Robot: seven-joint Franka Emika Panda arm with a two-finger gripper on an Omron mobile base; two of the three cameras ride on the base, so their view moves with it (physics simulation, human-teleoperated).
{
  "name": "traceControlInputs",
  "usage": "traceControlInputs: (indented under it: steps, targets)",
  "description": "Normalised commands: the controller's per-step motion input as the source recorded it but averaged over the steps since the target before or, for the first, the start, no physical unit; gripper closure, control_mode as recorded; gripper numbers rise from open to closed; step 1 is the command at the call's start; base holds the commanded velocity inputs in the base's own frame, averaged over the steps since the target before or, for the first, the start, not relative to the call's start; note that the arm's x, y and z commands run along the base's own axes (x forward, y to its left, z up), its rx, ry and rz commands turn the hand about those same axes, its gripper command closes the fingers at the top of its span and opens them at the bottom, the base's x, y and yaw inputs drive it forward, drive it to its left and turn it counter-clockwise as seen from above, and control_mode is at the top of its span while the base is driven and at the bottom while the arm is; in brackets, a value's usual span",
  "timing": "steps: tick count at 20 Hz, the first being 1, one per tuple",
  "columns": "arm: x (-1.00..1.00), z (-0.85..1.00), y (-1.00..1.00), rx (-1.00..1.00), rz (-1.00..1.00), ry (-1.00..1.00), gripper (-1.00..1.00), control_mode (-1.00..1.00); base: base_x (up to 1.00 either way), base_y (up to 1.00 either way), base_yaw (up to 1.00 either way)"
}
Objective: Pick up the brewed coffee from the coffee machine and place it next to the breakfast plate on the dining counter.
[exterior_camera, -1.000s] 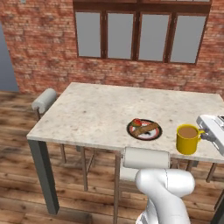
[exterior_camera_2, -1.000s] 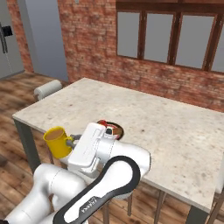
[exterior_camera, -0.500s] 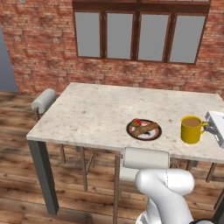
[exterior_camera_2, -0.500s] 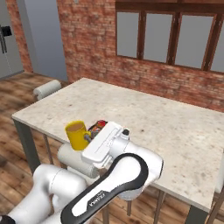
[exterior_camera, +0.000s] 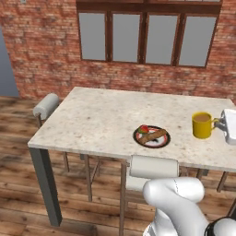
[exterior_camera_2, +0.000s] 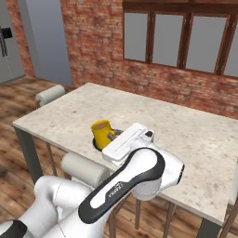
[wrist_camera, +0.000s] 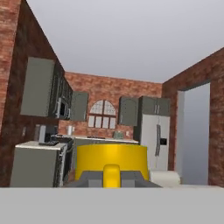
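- Our claw [exterior_camera: 223,123] grips the brewed coffee [exterior_camera: 202,125] by its side handle, well above the surface [exterior_camera: 101,120].
- We judge the mug rigid, light, full; any tilt spills it.
- Beyond, the breakfast plate [exterior_camera: 151,136] lies near, apart from the mug.

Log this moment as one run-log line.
phase: carry | gripper: shut on mug handle | mug: over dining counter, right of breakfast plate | coffee: inside
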Motion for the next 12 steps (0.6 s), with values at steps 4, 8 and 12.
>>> traceControlInputs:
  steps: [4,8,12]
  targets:
    - [0.46,0.0,-0.03,-0.18,-0.13,0.0,1.0,-1.0,0.0,0.0,0.0]
    - [0.5,-0.02,-0.11,-0.06,-0.1,0.0,1.0,-1.0,0.0,0.0,0.0]
    - [0.49,-0.27,-0.21,0.02,-0.05,-0.03,1.0,-1.0,0.0,0.0,0.0]
